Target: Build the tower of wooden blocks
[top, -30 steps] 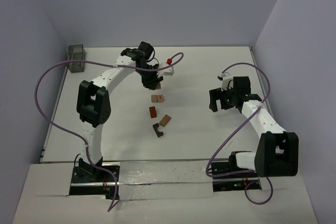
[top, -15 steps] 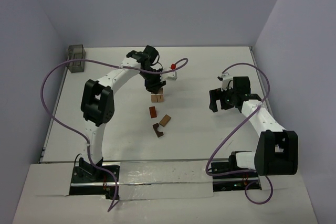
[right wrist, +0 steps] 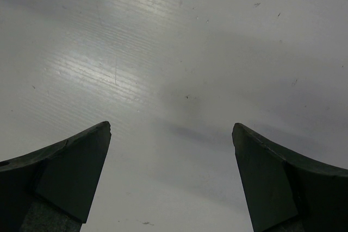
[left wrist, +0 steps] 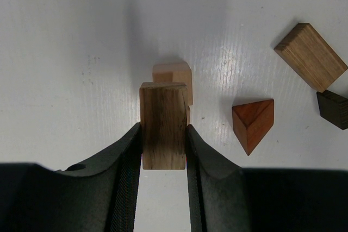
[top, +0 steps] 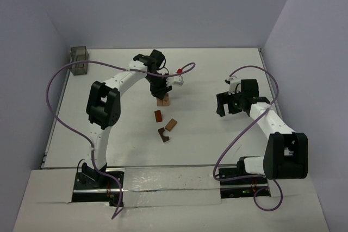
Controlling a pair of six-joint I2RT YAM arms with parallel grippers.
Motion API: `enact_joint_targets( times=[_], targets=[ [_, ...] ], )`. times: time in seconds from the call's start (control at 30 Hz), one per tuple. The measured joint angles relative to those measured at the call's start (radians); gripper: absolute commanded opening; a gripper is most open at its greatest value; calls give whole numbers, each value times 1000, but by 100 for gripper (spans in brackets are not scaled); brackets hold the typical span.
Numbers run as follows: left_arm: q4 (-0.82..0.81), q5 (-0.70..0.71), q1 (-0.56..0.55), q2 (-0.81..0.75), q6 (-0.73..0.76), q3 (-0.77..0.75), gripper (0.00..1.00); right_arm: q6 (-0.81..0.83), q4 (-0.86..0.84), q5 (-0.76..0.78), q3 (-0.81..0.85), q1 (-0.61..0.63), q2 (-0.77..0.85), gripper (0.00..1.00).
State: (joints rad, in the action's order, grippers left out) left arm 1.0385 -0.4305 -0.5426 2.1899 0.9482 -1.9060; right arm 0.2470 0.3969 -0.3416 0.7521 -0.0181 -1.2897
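1. Surface. The tabletop (top: 212, 74) is a flat white sheet. The wrist views show a faint ribbed grain, soft glare and a few small specks. Plain lavender walls (top: 163, 9) close it in on the left, far and right sides.

2. Far left corner. A grey container (top: 79, 60) stands here, against the left edge of the tabletop. A purple cable (top: 49, 88) arcs above the left edge beside the left arm.

3. Left arm. It reaches from the near edge to a spot left of centre, toward the far edge. The left gripper (left wrist: 164, 129) has its jaws at a narrow setting, clamped on the two long sides of a streaked brown block (left wrist: 162, 126). You see one of this block's long faces in the left wrist view. A light tan block (left wrist: 173, 74) rests on the tabletop directly behind it. You cannot tell whether the two touch.

4. Loose pieces. These lie on the tabletop between the held block and the near edge, close to one another but apart:
- a reddish-brown wedge (left wrist: 252, 123), nearest the light tan block;
- a tan cuboid (left wrist: 310, 56), lying flat and set askew;
- a dark brown piece (left wrist: 333, 109), just beside the cuboid and partly cut off by the frame.

5. Right arm. It stands over the right half of the tabletop, well apart from every block. The right gripper (right wrist: 171, 127) has its jaws spread wide, with only bare white surface between them.
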Motion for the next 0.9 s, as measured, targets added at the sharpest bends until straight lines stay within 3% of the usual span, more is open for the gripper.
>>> enact_joint_targets(
  times=[0.9],
  targets=[
    [1, 0, -2, 37, -1, 0, 36, 0, -1, 0, 0, 0, -23, 100]
  ],
)
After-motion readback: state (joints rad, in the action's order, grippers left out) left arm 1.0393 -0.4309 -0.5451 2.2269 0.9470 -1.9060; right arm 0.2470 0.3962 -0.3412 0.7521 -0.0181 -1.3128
